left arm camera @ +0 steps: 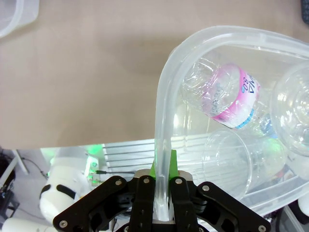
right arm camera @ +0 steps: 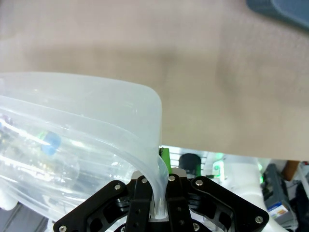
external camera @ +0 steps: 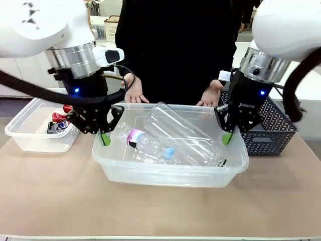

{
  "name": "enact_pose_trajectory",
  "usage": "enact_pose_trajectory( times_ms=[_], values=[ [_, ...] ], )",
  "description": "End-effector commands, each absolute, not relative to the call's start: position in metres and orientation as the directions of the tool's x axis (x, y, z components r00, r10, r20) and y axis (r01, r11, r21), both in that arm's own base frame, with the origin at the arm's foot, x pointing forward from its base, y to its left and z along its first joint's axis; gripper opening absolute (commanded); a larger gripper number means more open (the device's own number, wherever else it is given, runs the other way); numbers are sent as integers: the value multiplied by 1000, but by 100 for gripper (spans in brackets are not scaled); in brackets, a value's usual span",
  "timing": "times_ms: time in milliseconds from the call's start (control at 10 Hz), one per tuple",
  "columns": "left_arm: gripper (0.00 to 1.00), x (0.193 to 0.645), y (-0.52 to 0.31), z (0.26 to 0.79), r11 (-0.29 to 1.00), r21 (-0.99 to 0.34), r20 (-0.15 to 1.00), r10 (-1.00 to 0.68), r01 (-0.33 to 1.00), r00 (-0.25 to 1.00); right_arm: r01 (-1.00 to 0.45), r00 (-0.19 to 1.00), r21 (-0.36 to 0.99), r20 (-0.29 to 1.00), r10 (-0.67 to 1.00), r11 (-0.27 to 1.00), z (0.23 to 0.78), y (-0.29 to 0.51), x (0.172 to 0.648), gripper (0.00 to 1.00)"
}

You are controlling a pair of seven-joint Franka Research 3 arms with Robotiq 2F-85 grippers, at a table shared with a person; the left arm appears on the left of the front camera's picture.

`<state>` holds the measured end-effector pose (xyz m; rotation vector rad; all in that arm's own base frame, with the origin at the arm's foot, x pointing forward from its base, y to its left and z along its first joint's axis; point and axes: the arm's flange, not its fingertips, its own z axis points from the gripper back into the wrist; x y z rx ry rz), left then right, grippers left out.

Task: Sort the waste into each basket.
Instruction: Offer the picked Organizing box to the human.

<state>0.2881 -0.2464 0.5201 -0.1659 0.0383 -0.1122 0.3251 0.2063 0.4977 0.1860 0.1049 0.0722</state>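
Note:
A large clear tub (external camera: 170, 175) hangs between my grippers above mid-table with several clear plastic bottles in it, among them a big one (external camera: 183, 133) and a pink-labelled one (external camera: 143, 140). My left gripper (external camera: 106, 138) is shut on the tub's left rim. My right gripper (external camera: 226, 136) is shut on its right rim. In the left wrist view, the left gripper (left arm camera: 163, 186) pinches the rim (left arm camera: 161, 121), with the pink-labelled bottle (left arm camera: 227, 99) just inside. In the right wrist view, the right gripper (right arm camera: 157, 191) clamps the rim (right arm camera: 145, 104). Red and blue cans (external camera: 59, 123) lie in a smaller clear tub (external camera: 30, 138) at the left.
A dark grey lattice basket (external camera: 276, 133) stands at the right, behind my right gripper. A person in black stands at the far side, with one open hand (external camera: 135, 93) and the other (external camera: 210, 95) just behind the large tub. Bare table (external camera: 160, 211) lies in front.

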Motion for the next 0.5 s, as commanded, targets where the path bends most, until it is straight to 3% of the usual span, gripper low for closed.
enact_pose_trajectory(
  times_ms=[0, 400],
  values=[
    [5, 357, -263, 533, 985, -125, -39, -128, 122, 991, -121, 984, 199, -109, 144, 973, 507, 223, 396, 3],
    [5, 438, -264, 504, 981, -169, -111, -115, 96, 987, -105, 984, 227, -118, 134, 968, 484, 225, 452, 3]
  ],
)
